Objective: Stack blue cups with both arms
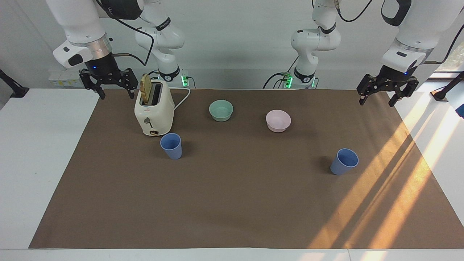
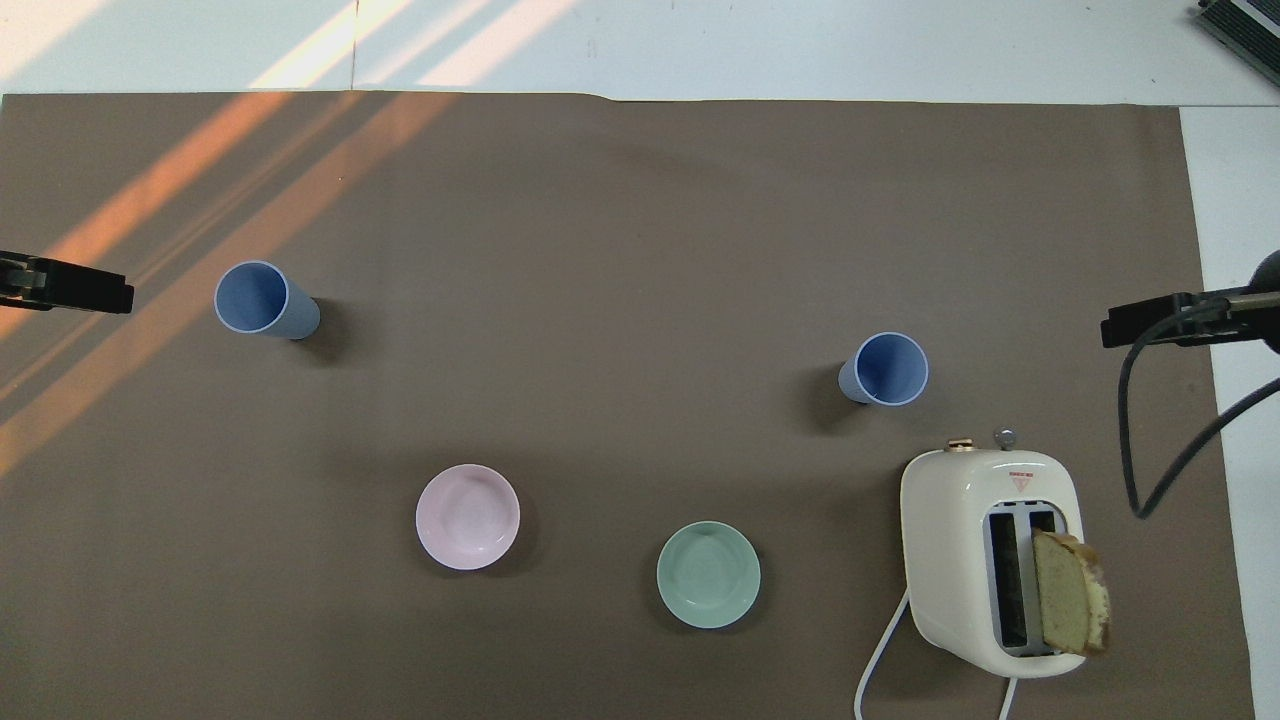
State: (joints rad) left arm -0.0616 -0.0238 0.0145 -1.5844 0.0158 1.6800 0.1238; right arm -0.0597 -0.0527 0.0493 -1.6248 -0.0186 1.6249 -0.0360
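Two blue cups stand upright and apart on the brown mat. One blue cup [image 1: 171, 145] [image 2: 884, 368] stands just farther from the robots than the toaster, toward the right arm's end. The other blue cup [image 1: 343, 161] [image 2: 264, 300] stands toward the left arm's end. My right gripper [image 1: 113, 90] is open and empty, raised beside the toaster; only its tip [image 2: 1150, 322] shows overhead. My left gripper [image 1: 377, 97] is open and empty, raised over the mat's corner; its tip [image 2: 70, 288] shows overhead. Both arms wait.
A cream toaster [image 1: 154, 113] [image 2: 985, 555] with a bread slice [image 1: 146, 88] [image 2: 1070, 592] sticking up stands near the right arm. A mint-green bowl [image 1: 221, 110] [image 2: 708, 574] and a pale pink bowl [image 1: 278, 120] [image 2: 467, 516] sit nearer to the robots than the cups.
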